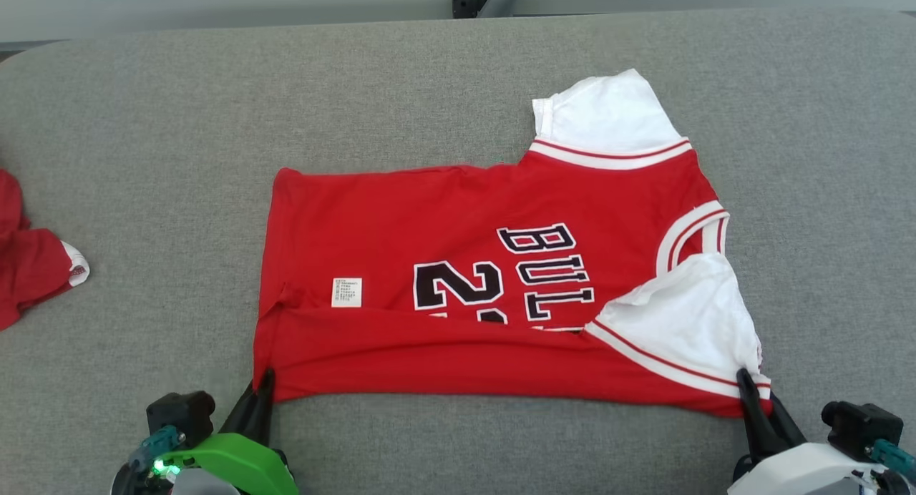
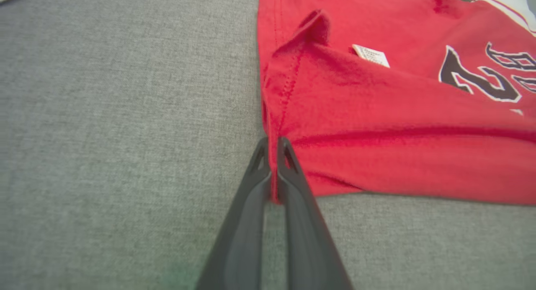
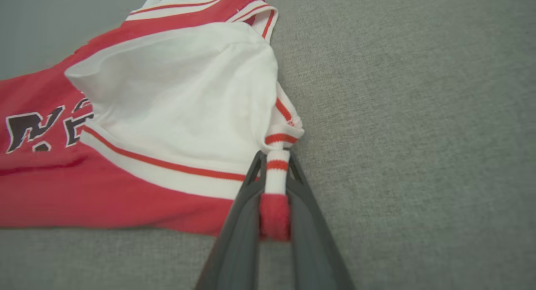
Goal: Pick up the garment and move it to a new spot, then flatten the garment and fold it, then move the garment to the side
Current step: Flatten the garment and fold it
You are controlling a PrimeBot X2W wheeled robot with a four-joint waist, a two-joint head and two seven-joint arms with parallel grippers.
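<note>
Basketball jersey [image 1: 472, 266], red with two white sleeves — one, centre frame on grey fabric surface [image 1: 143, 159], near edge folded over. Lettering: black "BUL", numeral "2" partly covered. One white label [image 1: 346, 292], print unreadable. Left gripper [image 1: 265, 378] pinches the lower-left hem corner; right gripper [image 1: 744, 379] pinches the lower-right striped cuff. Second red garment [image 1: 28, 266] — one, left edge.
</note>
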